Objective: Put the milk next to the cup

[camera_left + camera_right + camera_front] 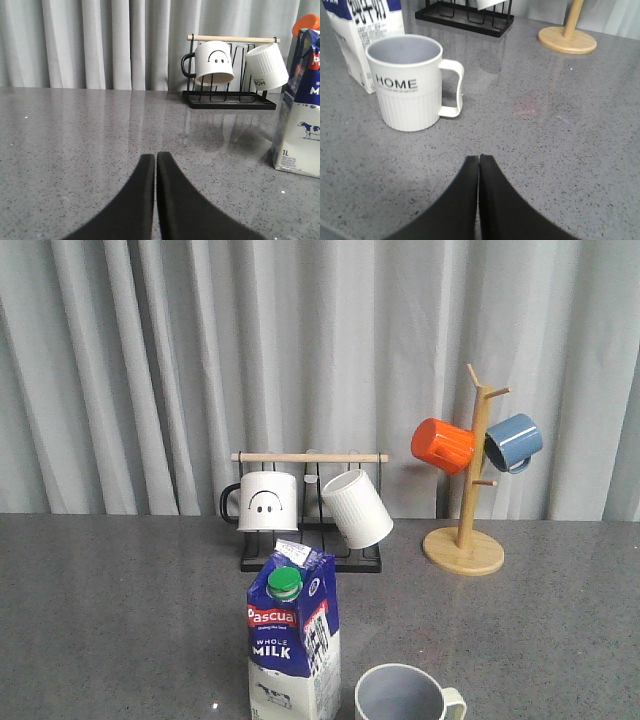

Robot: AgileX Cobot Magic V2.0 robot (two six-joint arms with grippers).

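Grey speckled stone, the table [120,600] runs under both of my claws, and neither one holds anything. My left gripper [155,159] has its black fingers pressed together, tips low over bare tabletop; my right gripper [479,161] is the same, fingers meeting along a thin seam.

From the front view, the milk [293,640] stands upright at about six o'clock, near the table's front edge, its green cap facing the camera. The cup [408,695] sits just beside it at about five o'clock, upright, its handle pointing to three o'clock. My right wrist view shows the cup overlapping the milk, with the word HOME on the cup's ribbed side.

Farther back, at twelve o'clock, a black wire rack [310,558] with a wooden bar carries a smiley-face mug [266,502] and a white ribbed mug [358,508], the latter tilted. At two o'clock stands a wooden mug tree [465,540] bearing an orange mug [442,445] and a blue mug [514,442]. Pale curtains [120,370] hang behind.
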